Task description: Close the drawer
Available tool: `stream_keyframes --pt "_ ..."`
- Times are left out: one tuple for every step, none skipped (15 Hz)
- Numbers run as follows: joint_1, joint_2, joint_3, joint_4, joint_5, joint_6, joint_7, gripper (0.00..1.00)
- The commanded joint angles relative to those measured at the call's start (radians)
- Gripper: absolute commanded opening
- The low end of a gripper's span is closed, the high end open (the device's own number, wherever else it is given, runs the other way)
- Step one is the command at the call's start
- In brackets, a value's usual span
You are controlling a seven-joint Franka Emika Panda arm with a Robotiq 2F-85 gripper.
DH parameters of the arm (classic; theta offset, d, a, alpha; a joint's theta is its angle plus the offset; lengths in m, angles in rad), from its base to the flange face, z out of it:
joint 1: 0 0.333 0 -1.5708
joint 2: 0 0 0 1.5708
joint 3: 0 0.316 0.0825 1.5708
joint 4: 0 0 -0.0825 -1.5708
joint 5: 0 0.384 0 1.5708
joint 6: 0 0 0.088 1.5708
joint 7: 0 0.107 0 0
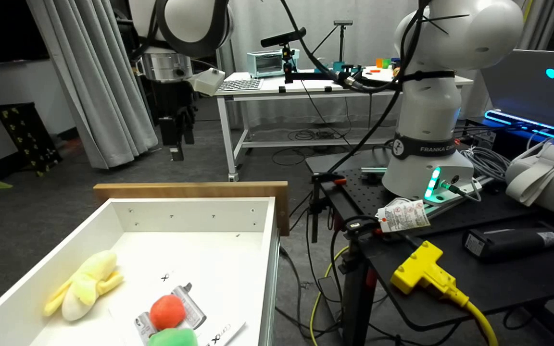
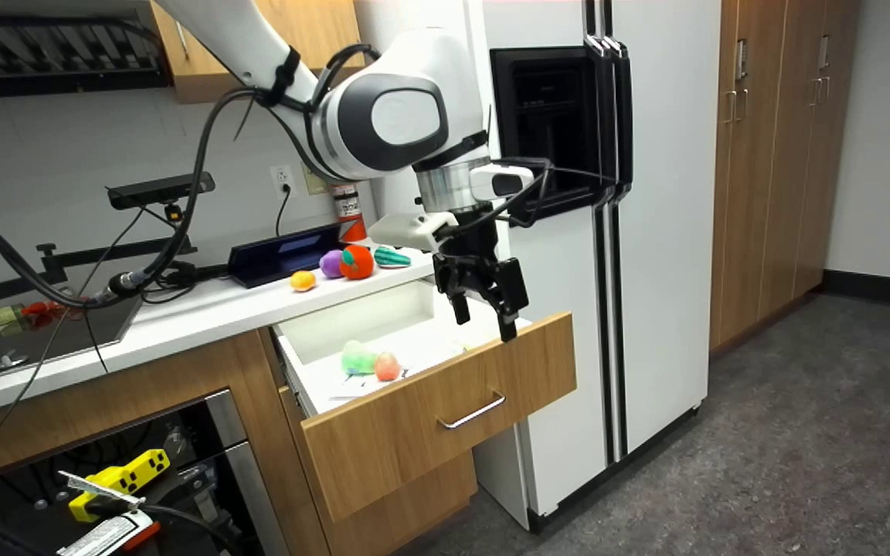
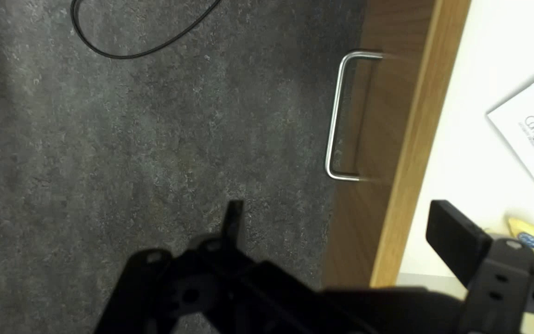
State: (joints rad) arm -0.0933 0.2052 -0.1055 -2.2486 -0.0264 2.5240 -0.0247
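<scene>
The drawer is pulled out from under the counter; its wooden front carries a metal bar handle. In the wrist view the drawer's top edge runs up the right half and the handle sticks out over the floor. My gripper is open and empty, pointing down above the front panel, and shows in an exterior view. In the wrist view one finger is on the floor side and one over the drawer's inside. No contact with the drawer is visible.
In the drawer lie a yellow plush toy, a red toy, a green toy and cards. Toy fruit stands on the counter. A fridge stands beside the drawer. A black table holds the arm base.
</scene>
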Motion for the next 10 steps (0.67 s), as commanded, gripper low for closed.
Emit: stream_keyframes --pt "-0.019 0.106 -0.006 0.082 0.001 0.035 -0.010 1.00" --pt "-0.023 0.130 -0.007 0.098 0.004 0.040 -0.010 1.00" --pt "-0.027 0.151 -0.007 0.113 0.006 0.044 -0.010 1.00" --pt "-0.030 0.173 -0.008 0.127 0.005 0.052 -0.010 1.00" --pt "-0.032 0.193 -0.008 0.141 0.003 0.055 -0.009 1.00" --pt "-0.033 0.214 -0.009 0.156 0.001 0.059 -0.006 1.00" --pt "-0.033 0.237 -0.009 0.172 -0.001 0.059 -0.003 1.00" --pt "-0.036 0.257 -0.006 0.188 0.005 0.056 -0.004 1.00" --pt "-0.037 0.278 -0.002 0.203 0.010 0.054 -0.003 1.00" --pt "-0.036 0.294 0.002 0.216 0.013 0.052 -0.002 1.00"
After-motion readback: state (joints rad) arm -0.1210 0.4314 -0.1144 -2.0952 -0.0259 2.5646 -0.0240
